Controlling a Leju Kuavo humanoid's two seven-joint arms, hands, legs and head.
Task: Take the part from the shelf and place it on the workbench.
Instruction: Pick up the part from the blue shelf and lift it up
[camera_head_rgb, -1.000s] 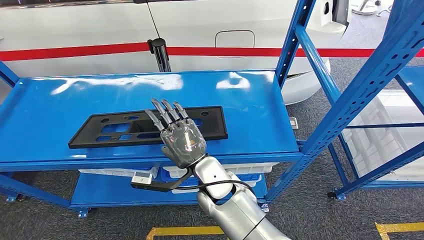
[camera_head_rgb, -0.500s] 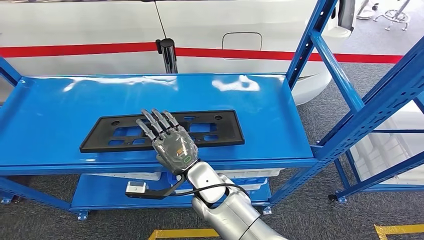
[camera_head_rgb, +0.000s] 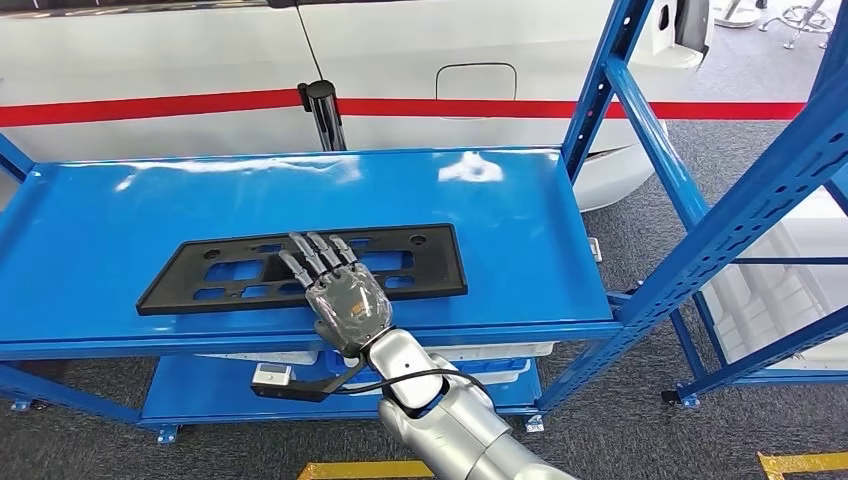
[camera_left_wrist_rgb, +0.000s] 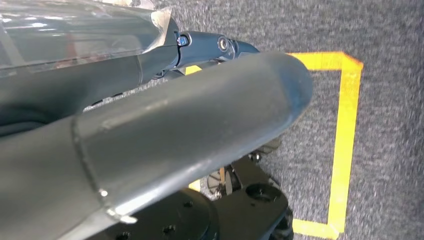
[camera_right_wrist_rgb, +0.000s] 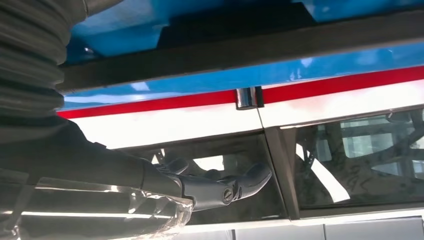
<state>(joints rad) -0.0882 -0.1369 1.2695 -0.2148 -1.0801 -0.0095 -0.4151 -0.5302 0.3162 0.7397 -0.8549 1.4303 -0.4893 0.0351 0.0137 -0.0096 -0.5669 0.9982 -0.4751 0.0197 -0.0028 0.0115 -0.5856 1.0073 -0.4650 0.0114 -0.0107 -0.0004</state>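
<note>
The black part (camera_head_rgb: 300, 267) lay flat on the blue shelf (camera_head_rgb: 120, 210), near its front edge. The right hand (camera_head_rgb: 340, 292) hovered over the part's near edge, fingers spread and holding nothing. The left hand (camera_left_wrist_rgb: 150, 145) hung over grey floor with yellow tape (camera_left_wrist_rgb: 345, 140); couldn't tell its state

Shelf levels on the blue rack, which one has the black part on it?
The upper shelf: the flat black part lies there under the right hand. The lower shelf holds white bins instead.
</note>
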